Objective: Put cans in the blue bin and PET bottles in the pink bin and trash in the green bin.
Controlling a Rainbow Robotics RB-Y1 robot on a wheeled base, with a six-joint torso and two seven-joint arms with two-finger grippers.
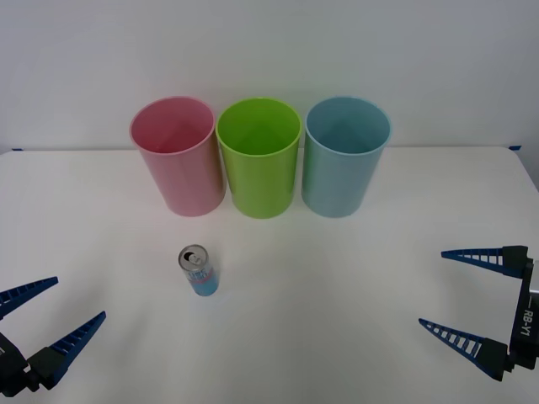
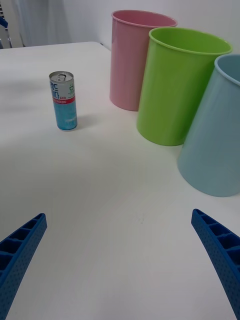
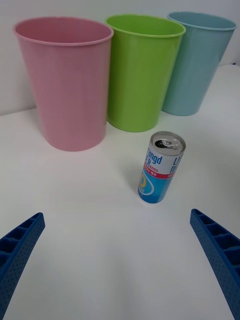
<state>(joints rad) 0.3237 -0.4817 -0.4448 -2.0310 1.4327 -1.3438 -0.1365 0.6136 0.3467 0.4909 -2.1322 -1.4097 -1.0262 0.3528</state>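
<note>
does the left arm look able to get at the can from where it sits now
Probably yes. The small slim blue-and-white drink can stands upright on the white table, apart from the bins, with bare tabletop between it and the left gripper, whose jaws are spread open toward it.

White table (image 1: 337, 278) with a matte, plain top, running edge to edge across the front view, far edge butting against a plain white wall (image 1: 269, 50). Small blue marks at that far edge, one at each side: left one (image 1: 17, 149), right one (image 1: 514, 148), look like bits of tape but too small to tell. In the right wrist view, pale curtain-like vertical folds (image 2: 35, 20) behind the table's far end.
</note>
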